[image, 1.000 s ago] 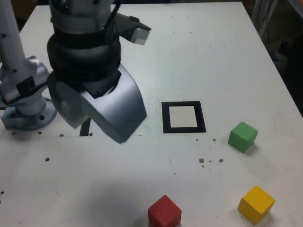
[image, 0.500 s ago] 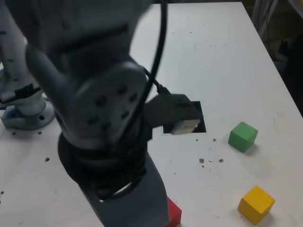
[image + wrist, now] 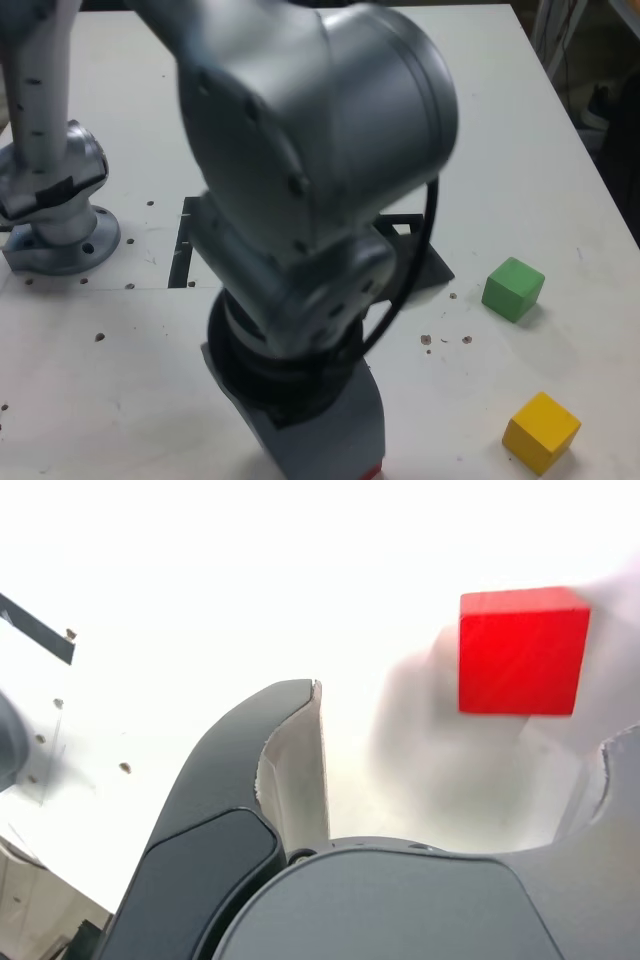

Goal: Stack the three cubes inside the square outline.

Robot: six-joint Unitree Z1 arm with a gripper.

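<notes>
Wrist view: red cube (image 3: 522, 655) on the bench (image 3: 220, 600), ahead of my tool (image 3: 460, 730) and apart from it, jaws wide with nothing between them. Exterior view: my arm (image 3: 310, 150) slants down over the bench, hiding most of the red cube and part of the square outline (image 3: 430, 278).

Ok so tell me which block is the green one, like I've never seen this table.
On the white table, look to the exterior view's right side. Near that edge sit two small blocks. The green block is farther from the camera than the yellow block, and nothing else there is green.
</notes>
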